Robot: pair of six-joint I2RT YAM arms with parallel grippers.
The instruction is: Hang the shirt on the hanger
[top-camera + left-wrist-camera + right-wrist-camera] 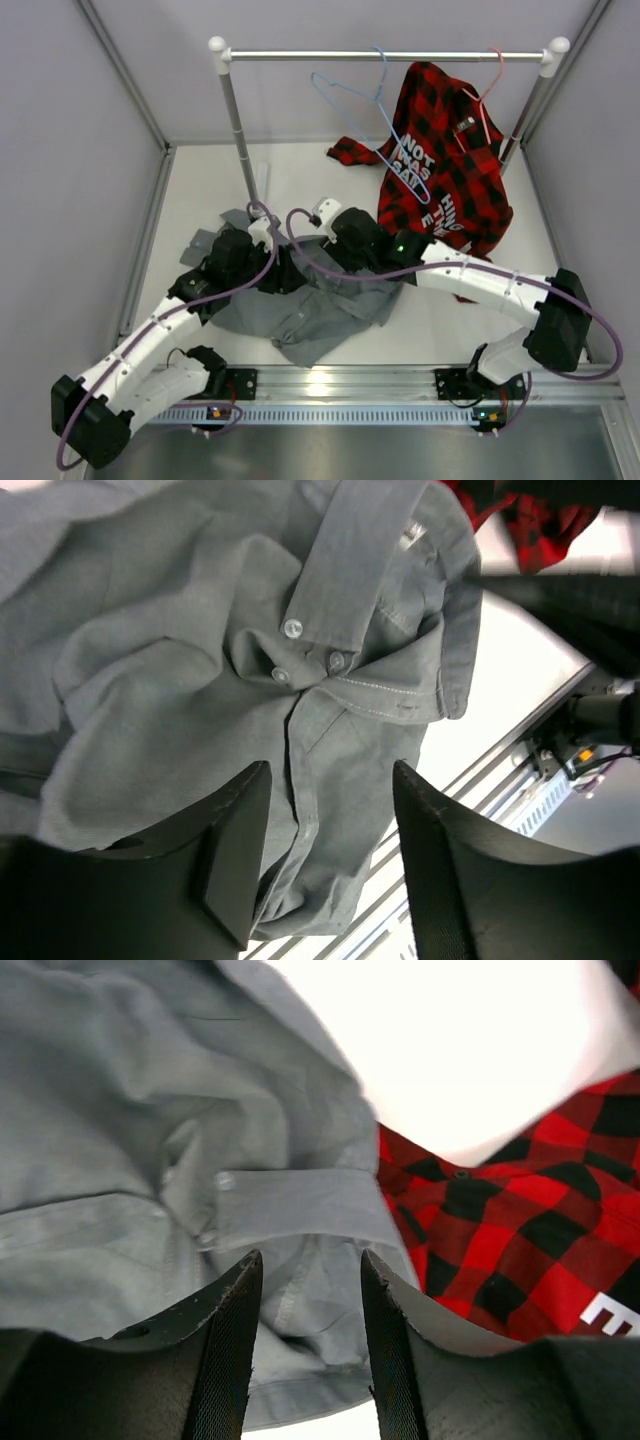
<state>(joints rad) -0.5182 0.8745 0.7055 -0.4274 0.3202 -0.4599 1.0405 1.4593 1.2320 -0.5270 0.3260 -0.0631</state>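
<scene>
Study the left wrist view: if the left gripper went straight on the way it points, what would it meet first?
The grey shirt: its button placket, just below the collar, lies straight ahead of the open left gripper. Nothing else shows in between, though depth is hard to judge.

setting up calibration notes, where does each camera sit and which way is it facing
Top external: above and behind the arm bases, looking down at the rack, light-blue hanger, plaid shirt and grey shirt; both arms show.
Left wrist: on the left arm, looking down at the grey shirt's collar; the open left gripper shows.
Right wrist: on the right arm, facing grey shirt fabric beside the plaid shirt; the open right gripper shows.
Shared: all three see both shirts.
</scene>
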